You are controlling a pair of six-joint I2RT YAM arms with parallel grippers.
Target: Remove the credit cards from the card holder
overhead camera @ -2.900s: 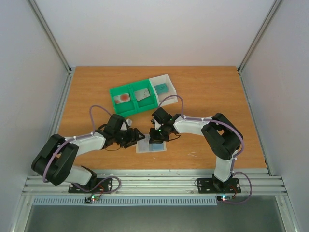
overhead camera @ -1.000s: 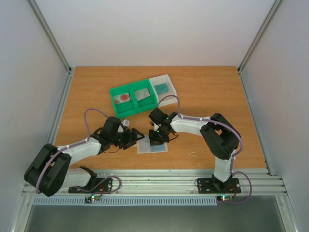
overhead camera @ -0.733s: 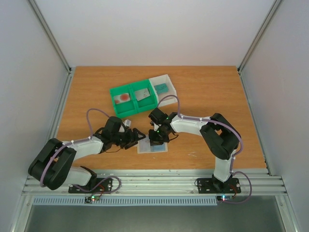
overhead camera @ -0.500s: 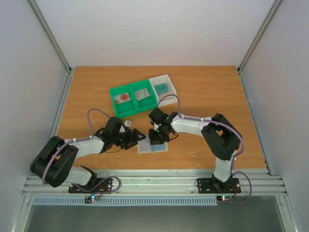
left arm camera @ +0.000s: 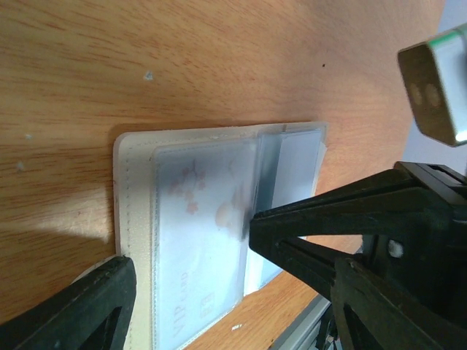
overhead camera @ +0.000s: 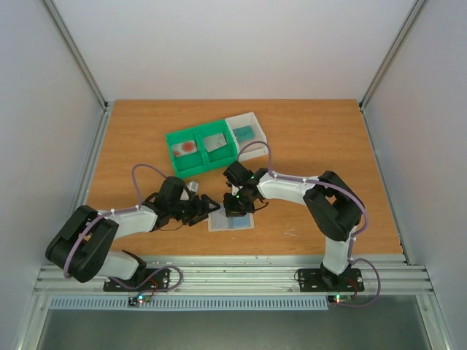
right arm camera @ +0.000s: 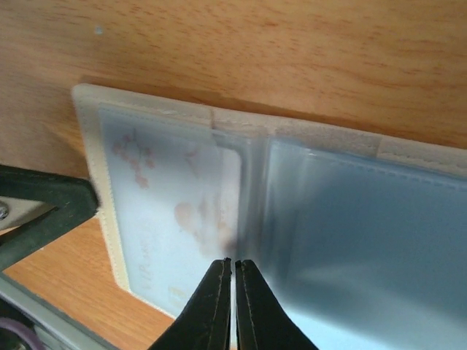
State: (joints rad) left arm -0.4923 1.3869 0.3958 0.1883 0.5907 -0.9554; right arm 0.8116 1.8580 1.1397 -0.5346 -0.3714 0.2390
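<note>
The holder (left arm camera: 133, 197) lies open and flat on the worktop (overhead camera: 314, 146), near its front edge, between the two arms. One pale blue card (left arm camera: 195, 233) with a blossom print sits inside a clear pocket (right arm camera: 157, 127).

The card is likely to be light, thin and stiff, with a slick face. The pocket film looks soft and probably clings, so friction there is the likely resistance, not weight. The best hold seems to be the card's short edge at the pocket mouth by the fold, pulled flat along the pocket. The holder looks light enough to slide or lift with the card unless it is pinned.

The left gripper (overhead camera: 207, 208) is spread wide, with one finger down at the holder's outer beige border, apparently to pin it. The right gripper (right arm camera: 231, 264) has its fingers together, only a hairline between them, and its tips are at the pocket mouth. Whether they nip the card edge I cannot tell.

The worktop is smooth wood, so it offers little grip. Room is tight, with the two grippers close over the holder. Further back stands a green tray (overhead camera: 191, 165) holding a red-circle card (overhead camera: 187, 147) and a grey card (overhead camera: 215, 141). Beside it is a white tray (overhead camera: 257, 124) with a teal card (overhead camera: 245, 132).
</note>
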